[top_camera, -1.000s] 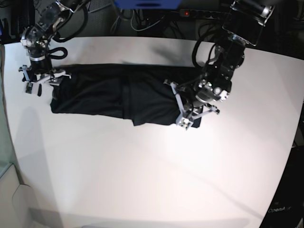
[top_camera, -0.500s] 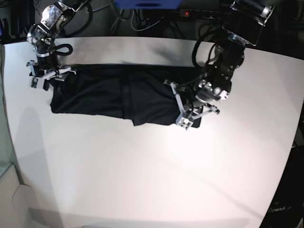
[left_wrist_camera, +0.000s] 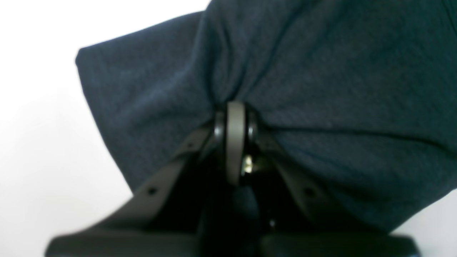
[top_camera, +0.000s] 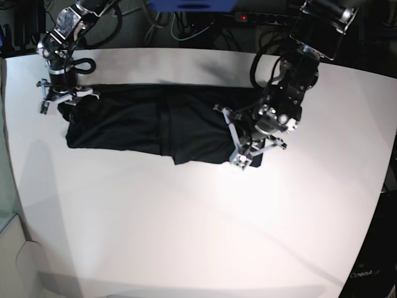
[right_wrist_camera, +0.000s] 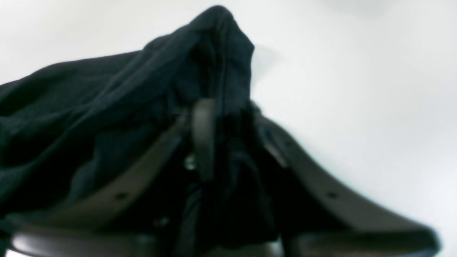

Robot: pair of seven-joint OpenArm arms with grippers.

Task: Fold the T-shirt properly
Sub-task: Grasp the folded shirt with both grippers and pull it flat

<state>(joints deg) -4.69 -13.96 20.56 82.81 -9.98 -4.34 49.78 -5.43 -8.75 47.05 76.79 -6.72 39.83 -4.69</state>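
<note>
The dark T-shirt (top_camera: 136,124) lies folded into a long strip across the far half of the white table (top_camera: 186,223). My left gripper (top_camera: 240,152) is at the strip's right end, shut on the fabric. In the left wrist view the fingers (left_wrist_camera: 235,117) pinch the cloth (left_wrist_camera: 321,71), which puckers around them. My right gripper (top_camera: 62,103) is at the strip's left end. In the right wrist view it (right_wrist_camera: 217,117) is closing on a bunch of the shirt (right_wrist_camera: 89,89), which rises in a peak above the fingertips.
Cables and a power strip (top_camera: 273,17) lie behind the table's far edge, with a blue object (top_camera: 192,5) at the top. The table's left edge (top_camera: 9,155) runs close to my right arm.
My right gripper has moved from just off the shirt's left end onto that end and is closing on the fabric. My left gripper has stayed still, shut on the right end.
</note>
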